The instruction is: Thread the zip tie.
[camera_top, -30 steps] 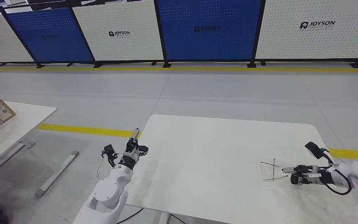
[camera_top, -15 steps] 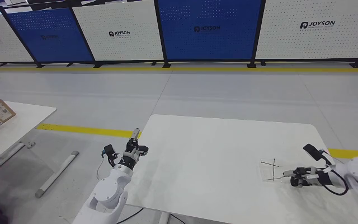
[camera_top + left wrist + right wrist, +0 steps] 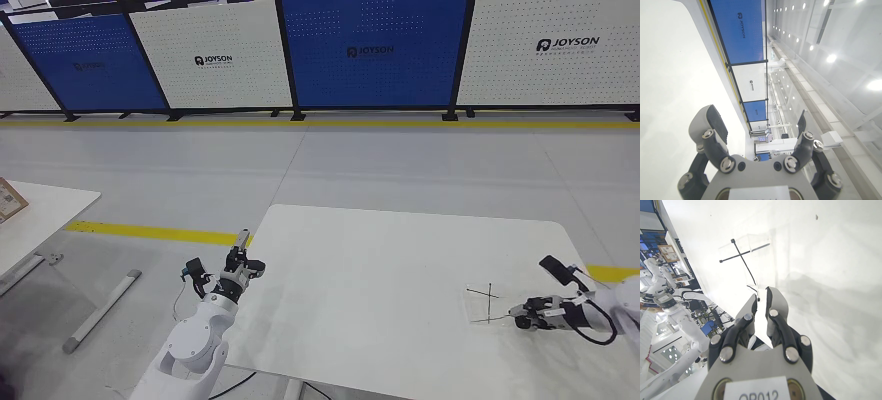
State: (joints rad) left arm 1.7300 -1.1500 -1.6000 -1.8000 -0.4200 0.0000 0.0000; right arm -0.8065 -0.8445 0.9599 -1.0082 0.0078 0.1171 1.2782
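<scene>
At the table's [image 3: 400,290] right end, a zip tie [image 3: 758,299] end was shown by the right wrist view between the slightly parted fingers of the right gripper [image 3: 762,291], which had been shifted nearer since, while the left gripper [image 3: 761,121] was held spread.

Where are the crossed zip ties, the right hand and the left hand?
crossed zip ties [image 3: 741,255], right wrist view, where the straps cross
right hand [image 3: 762,292], right wrist view, midway between its fingertips
left hand [image 3: 758,110], left wrist view, midway between its fingertips

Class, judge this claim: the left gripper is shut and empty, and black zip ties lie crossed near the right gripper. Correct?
No: the left gripper is open, not shut, as the left wrist view shows. The rest is right.
</scene>
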